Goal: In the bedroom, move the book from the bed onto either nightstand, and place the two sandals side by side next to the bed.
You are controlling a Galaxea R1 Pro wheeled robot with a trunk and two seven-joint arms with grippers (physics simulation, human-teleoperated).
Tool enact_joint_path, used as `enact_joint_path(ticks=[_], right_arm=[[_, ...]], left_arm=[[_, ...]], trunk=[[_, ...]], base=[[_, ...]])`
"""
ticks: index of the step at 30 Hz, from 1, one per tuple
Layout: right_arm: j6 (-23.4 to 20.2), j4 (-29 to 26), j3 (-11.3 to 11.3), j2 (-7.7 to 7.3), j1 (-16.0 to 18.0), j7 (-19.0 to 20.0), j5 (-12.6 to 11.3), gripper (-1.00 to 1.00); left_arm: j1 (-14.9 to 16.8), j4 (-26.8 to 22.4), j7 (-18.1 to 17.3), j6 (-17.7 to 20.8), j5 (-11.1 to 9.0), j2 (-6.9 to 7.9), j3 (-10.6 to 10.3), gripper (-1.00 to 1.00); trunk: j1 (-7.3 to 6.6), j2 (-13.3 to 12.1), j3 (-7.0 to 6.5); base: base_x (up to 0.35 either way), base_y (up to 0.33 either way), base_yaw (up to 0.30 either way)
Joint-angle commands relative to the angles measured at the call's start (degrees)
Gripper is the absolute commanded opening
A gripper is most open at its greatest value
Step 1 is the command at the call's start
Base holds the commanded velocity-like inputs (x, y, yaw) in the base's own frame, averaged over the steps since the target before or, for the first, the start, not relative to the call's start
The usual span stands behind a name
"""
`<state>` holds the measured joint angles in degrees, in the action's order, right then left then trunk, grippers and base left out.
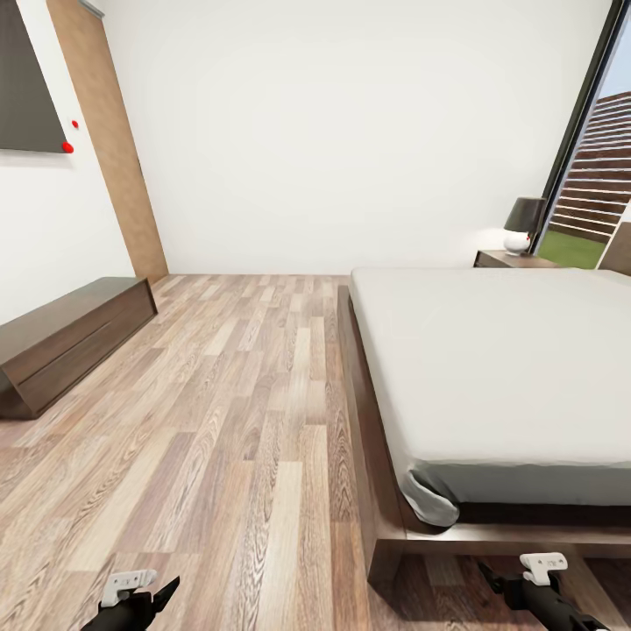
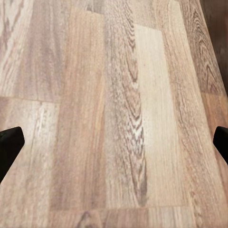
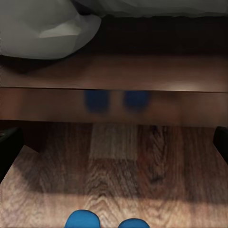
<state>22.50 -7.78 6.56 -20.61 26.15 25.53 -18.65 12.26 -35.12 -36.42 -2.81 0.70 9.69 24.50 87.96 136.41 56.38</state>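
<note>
Above bare floor point(image 2: 118, 118), fingers point(image 2: 9, 147) wide, empty

To your left, a long low dark-brown cabinet point(image 1: 66, 337) sits against the white wall point(image 1: 350, 131), its near end angled toward you. Above it, a dark panel point(image 1: 26, 83) hangs on the wall, with two small red dots point(image 1: 67, 146) at its right edge. Beside the panel a tall light-wood strip point(image 1: 114, 149) runs up the corner from floor to ceiling. Far off on your right you can see a lamp point(image 1: 523, 223) with a dark shade and a round white base. Behind it, the dark-framed window point(image 1: 587, 131) shows a slatted brown fence and a patch of green grass point(image 1: 574, 250) outside.
</note>
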Motion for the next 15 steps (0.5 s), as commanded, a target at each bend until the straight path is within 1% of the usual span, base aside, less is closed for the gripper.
enact_joint_path(ticks=[1,10,12,15], right_arm=[[0.18,0.06,0.47,-0.02,0.04,0.21,-0.60,1.00],[0.18,0.05,0.47,0.00,0.04,0.22,-0.60,1.00],[0.18,0.05,0.47,-0.02,0.04,0.22,-0.60,1.00],[0.18,0.05,0.47,-0.03,0.04,0.22,-0.60,1.00]], left_arm=[[0.05,0.06,-0.31,-0.18,0.10,-0.02,0.20,1.00],[0.05,0.06,-0.31,-0.18,0.10,-0.01,0.20,1.00],[0.05,0.06,-0.31,-0.18,0.12,0.00,0.18,1.00],[0.05,0.06,-0.31,-0.18,0.10,-0.02,0.19,1.00]], trunk=[[-0.01,0.02,0.05],[-0.01,0.02,0.05],[-0.01,0.02,0.05],[-0.01,0.02,0.05]], base=[[0.000,0.000,0.000],[-0.001,0.000,0.000],[-0.156,0.000,0.000],[-0.261,0.000,0.000]])
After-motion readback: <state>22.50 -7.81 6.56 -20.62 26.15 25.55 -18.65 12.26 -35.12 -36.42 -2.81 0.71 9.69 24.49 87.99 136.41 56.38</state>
